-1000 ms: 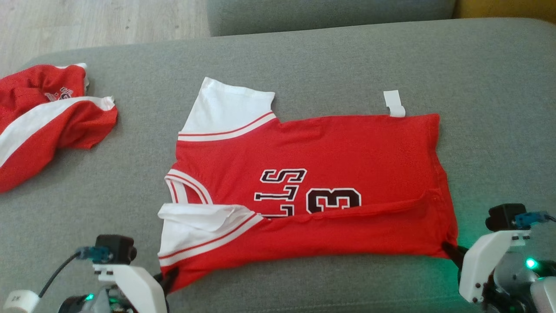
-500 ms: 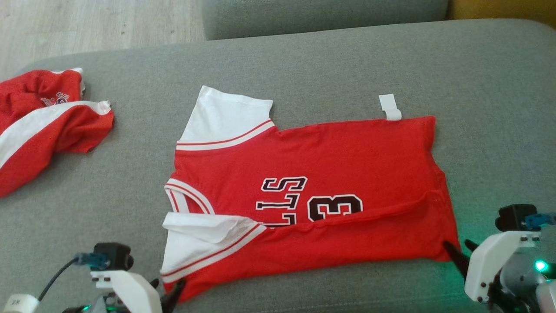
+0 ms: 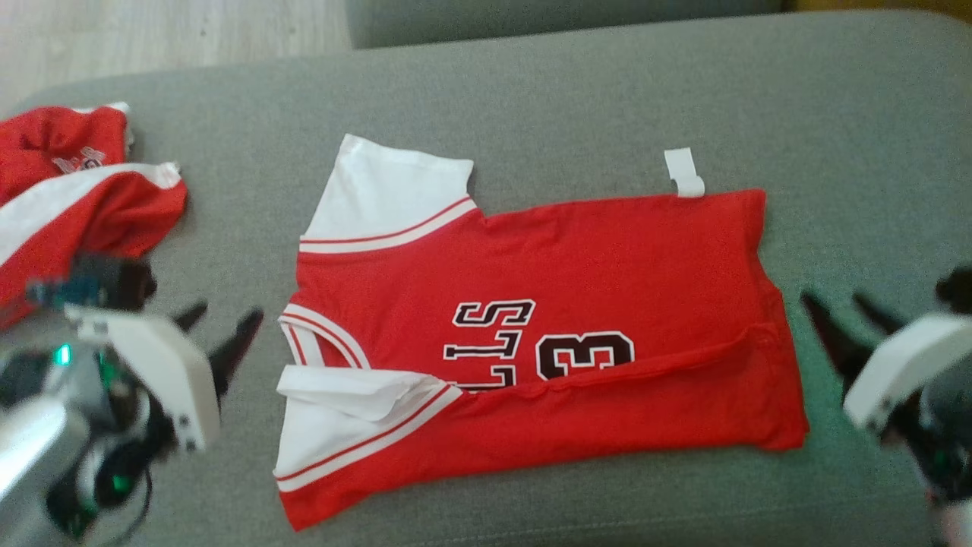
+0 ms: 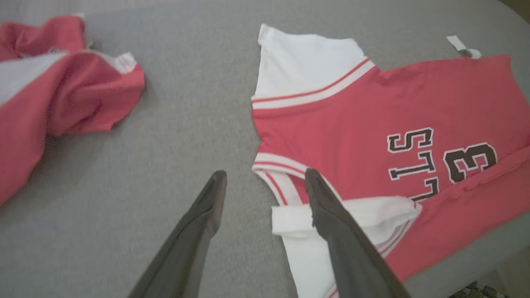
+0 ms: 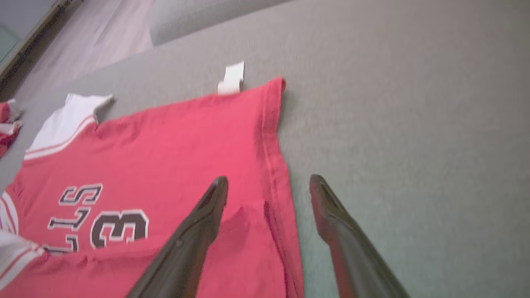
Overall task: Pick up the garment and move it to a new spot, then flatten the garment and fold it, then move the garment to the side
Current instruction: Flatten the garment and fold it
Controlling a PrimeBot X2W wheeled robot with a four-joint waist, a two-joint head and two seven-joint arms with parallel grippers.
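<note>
Near edge of the jersey (image 3: pixel 577 289) is folded over, mid-sofa (image 3: pixel 607 91). Left gripper (image 3: pixel 228 310) sits by the collar, right gripper (image 3: pixel 832 296) off the hem, both jaws wide and empty. My call: take far sleeve (image 3: pixel 395 190) and far hem corner together, lift level, and lay it straight.

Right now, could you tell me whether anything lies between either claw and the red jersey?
Nothing visible does. Only bare grey cushion separates the open left claw and right claw from the jersey. The crumpled red garment lies on the left claw's far side.
</note>
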